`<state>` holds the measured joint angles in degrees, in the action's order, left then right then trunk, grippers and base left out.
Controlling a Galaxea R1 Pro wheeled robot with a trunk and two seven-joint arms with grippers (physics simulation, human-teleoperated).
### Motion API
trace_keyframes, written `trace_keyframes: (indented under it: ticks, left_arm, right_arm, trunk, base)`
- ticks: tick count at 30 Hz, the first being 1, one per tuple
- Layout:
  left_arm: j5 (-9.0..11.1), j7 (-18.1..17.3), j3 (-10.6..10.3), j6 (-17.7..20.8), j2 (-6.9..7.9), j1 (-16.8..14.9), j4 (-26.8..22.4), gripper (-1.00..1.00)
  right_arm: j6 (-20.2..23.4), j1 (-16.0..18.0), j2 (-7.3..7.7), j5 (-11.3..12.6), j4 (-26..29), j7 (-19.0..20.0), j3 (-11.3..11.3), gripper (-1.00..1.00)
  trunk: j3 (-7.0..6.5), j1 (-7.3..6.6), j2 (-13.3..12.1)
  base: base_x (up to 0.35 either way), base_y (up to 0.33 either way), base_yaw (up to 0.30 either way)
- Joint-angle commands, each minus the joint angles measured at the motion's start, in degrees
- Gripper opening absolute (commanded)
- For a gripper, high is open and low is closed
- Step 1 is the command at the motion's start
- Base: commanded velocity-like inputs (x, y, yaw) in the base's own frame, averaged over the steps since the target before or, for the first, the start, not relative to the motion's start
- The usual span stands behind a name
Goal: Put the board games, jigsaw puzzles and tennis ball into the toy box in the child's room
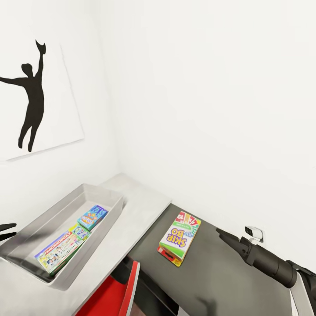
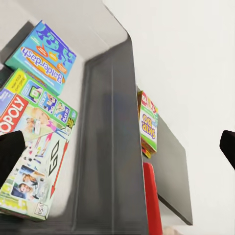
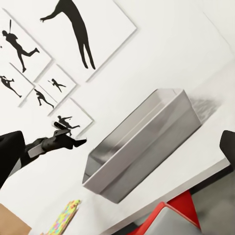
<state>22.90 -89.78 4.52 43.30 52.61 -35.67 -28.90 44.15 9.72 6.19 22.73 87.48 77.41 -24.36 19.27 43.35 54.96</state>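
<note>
Toy box [image 1: 115, 198] on the pale surface [image 1: 140, 206] holds two board games; the SKIP BO box lies outside it.

Inside the toy box lie a blue Balderdash box [image 2: 43, 56] and a Monopoly box [image 2: 32, 147], side by side. Beside the toy box, on the lower dark section, the SKIP BO box [image 1: 179, 237] lies flat. A jigsaw puzzle [image 3: 62, 220] rests near the toy box's far end. The left fingers [image 2: 11, 152] are spread wide above the toy box, holding nothing. The right gripper [image 1: 224, 237] hovers beyond the SKIP BO box, fingers wide, empty. A red chair [image 1: 117, 293] stands just below the toy box.
</note>
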Motion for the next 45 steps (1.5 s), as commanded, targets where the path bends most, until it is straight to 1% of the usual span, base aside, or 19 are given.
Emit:
trace_keyframes:
  ticks: [1, 8, 12, 23, 35, 45]
  left_arm:
    - [0.1, -0.2, -0.1, 0.4, 0.09, 0.1, 0.4, 1.0]
    - [0.2, -0.2, -0.1, -0.3, -1.02, 0.3, 0.5, 1.0]
    - [0.3, -0.2, -0.1, -0.4, -1.17, 0.3, 0.5, 1.0]
    - [0.3, -0.2, -0.1, -0.4, -1.21, 0.3, 0.7, 1.0]
    - [0.3, -0.2, -0.1, -0.4, -1.19, 0.3, 0.7, 1.0]
    - [0.3, -0.2, -0.1, -0.5, -1.06, 0.3, 0.7, 1.0]
  right_arm:
    - [0.5, 0.0, -0.01, 0.2, 0.0, 0.1, 0.0, 1.0]
    - [-0.2, 0.0, -0.21, 0.0, 0.0, -0.3, 0.2, 1.0]
    - [-0.5, 0.0, -0.17, 0.0, -0.1, -0.4, 0.2, 1.0]
    - [-0.7, 0.0, -0.21, 0.0, -0.1, -0.3, 0.1, 1.0]
    - [-0.7, 0.0, -0.15, 0.1, 0.0, -0.2, 0.2, 1.0]
    - [-0.7, 0.0, -0.21, 0.1, 0.0, -0.1, 0.1, 1.0]
  trunk:
    - [0.05, 0.01, 0.0]
    - [-0.01, 0.01, 0.0]
    - [-0.02, 0.01, 0.0]
    - [-0.02, 0.01, 0.0]
    - [-0.15, 0.01, 0.0]
    - [-0.29, 0.01, 0.0]
  base:
    - [0.0, 0.0, 0.0]
    - [0.0, 0.0, 0.0]
    - [0.0, 0.0, 0.0]
    - [-0.005, 0.0, 0.0]
    - [-0.093, 0.0, 0.0]
    - [-0.032, 0.0, 0.0]
